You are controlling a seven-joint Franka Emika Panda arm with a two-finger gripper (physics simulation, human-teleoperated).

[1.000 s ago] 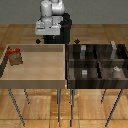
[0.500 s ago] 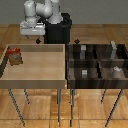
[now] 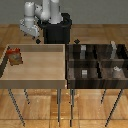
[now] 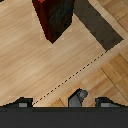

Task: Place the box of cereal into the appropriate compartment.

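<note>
Cereal box in the tray corner, arm raised behind.

The small upright red-orange cereal box [image 3: 14, 56] stands in the pale wooden tray [image 3: 35, 80], at the far corner on the exterior view's left. Beside it sits the dark compartmented tray [image 3: 97, 80]. Beyond, the hand [image 3: 31, 34] hovers; its spread cannot be told.

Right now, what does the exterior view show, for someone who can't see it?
A small red-orange box of cereal stands in a pale wooden tray. A white robot arm hangs behind that tray, and a dark compartment tray holding small grey-white blocks sits at the exterior view's right.
</note>
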